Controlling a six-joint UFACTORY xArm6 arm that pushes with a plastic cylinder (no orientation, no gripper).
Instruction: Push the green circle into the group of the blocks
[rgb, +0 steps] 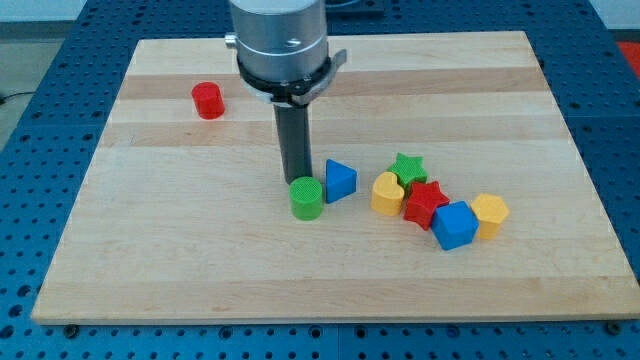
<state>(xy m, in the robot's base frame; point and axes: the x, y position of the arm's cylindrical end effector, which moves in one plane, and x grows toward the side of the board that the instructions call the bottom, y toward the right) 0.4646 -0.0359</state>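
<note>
The dark rod's tip (297, 180), which has no pincer to open or close, touches the top edge of the green circle block (307, 198), just left of the blue triangular block (340, 180) on the wooden board (180, 260).

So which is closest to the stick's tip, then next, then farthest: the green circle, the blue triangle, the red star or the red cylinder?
From my tip:
1. Green circle block, right below it, touching or nearly.
2. Blue triangle block, just to the view's right.
3. Red star block, farther right, in the group.
4. Red cylinder block, alone, upper left.
</note>
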